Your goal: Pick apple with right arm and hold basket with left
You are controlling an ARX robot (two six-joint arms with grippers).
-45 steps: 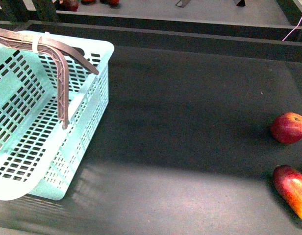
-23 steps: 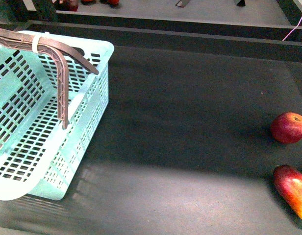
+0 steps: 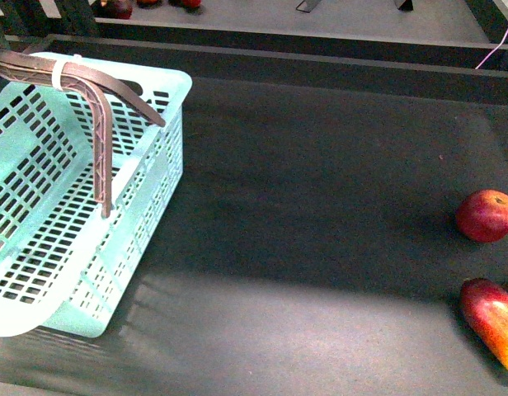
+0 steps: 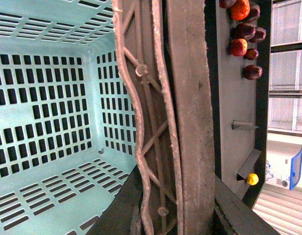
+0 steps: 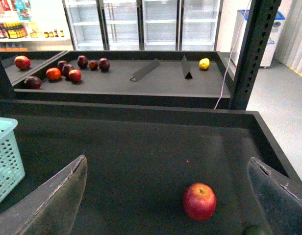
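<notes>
The large light turquoise plastic shopping basket (image 3: 68, 206) has just shifted a touch, its near corner drawn in toward the left edge of the front view, while the fruit on the other side hasn't budged. Your left hand (image 4: 178, 211) sits right on the brownish-mauve curved handles (image 4: 156, 112). Dark jaw parts press in on either side of them, so I read it as clamped on, and the handles stand raised where the white tie (image 3: 63, 73) binds them. Now look right, because that's where the next move lives. The small round red apple (image 3: 486, 215) rests on the dark counter (image 3: 320, 190) at the far right, well apart from the basket, so your right arm is clearly the nearer one. The right hand (image 5: 166, 159) is spread wide with nothing in it. From its own camera the apple (image 5: 199, 201) lies ahead and below, between the two fingers (image 5: 58, 203) but off centre, nearer the other finger, so I'd say you need a small sideways correction before you drop. Mind the longer oval red-and-yellow fruit (image 3: 491, 323). It lies just beside the apple on the side nearer you, not touching, its long axis slanting toward the counter's near right corner. Being so close, it could easily catch a finger on the way down.
</notes>
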